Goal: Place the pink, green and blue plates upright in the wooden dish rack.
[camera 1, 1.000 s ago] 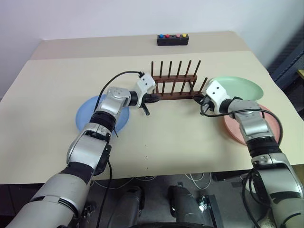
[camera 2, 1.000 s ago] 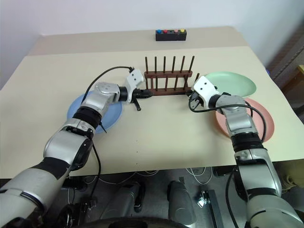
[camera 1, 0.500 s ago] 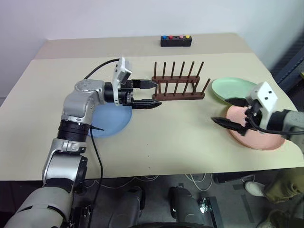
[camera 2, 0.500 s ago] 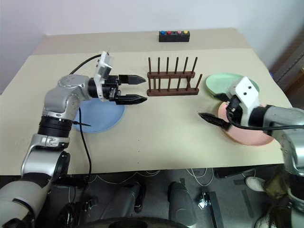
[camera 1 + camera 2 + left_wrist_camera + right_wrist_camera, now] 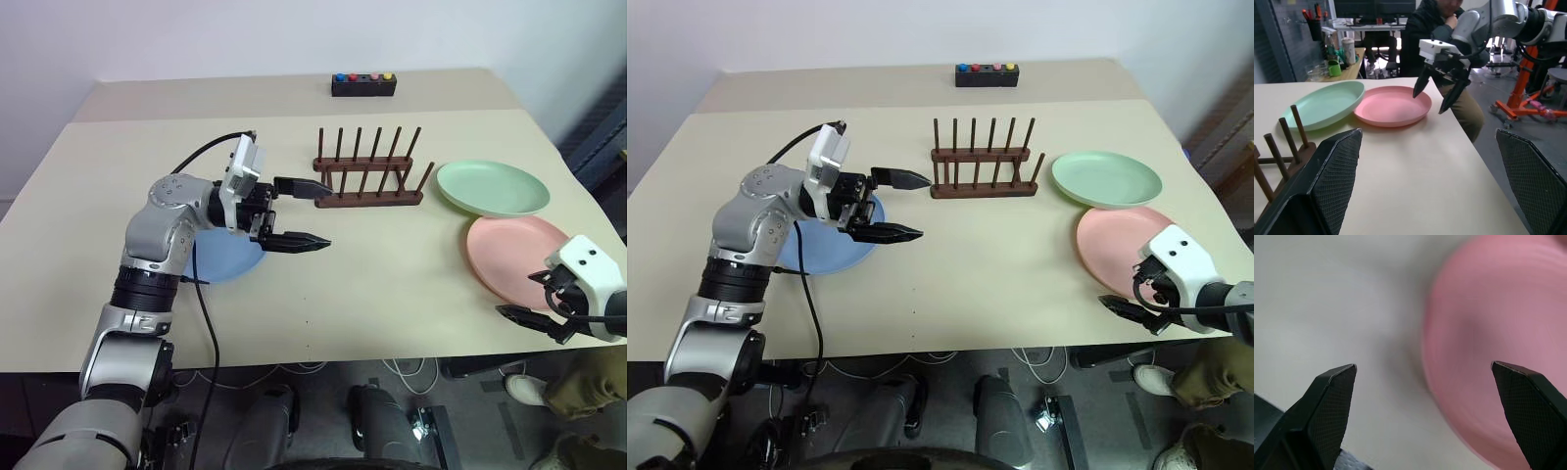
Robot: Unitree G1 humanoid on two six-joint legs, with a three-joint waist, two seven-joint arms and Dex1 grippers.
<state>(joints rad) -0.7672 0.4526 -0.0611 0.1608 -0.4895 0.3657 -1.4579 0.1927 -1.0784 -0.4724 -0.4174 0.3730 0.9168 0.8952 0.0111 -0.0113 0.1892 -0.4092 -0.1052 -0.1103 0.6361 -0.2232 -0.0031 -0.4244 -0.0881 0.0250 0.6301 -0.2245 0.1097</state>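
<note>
The wooden dish rack point(image 5: 367, 181) stands empty at the table's middle back, its pegs point(image 5: 1283, 142) upright. To its right lies the green plate point(image 5: 490, 186), flat, and in front of that the pink plate point(image 5: 519, 259), flat too. The blue plate point(image 5: 225, 259) lies flat at the left, partly hidden under my left arm. My left gripper point(image 5: 329, 214) hovers open just left of the rack, pointing right, holding nothing. My right gripper point(image 5: 517, 294) is open and empty at the near edge of the pink plate point(image 5: 1498, 357), by the table's front right.
A black box with coloured buttons point(image 5: 362, 84) sits at the table's far edge. In the left wrist view a seated person point(image 5: 1435, 19) shows beyond the table's right side. The table's front edge runs close beside my right gripper point(image 5: 1442, 93).
Both grippers have let go of the rack's ends and opened. The left drew back and up to the left; the right pulled back to the table's front right, at the pink plate's near edge.
</note>
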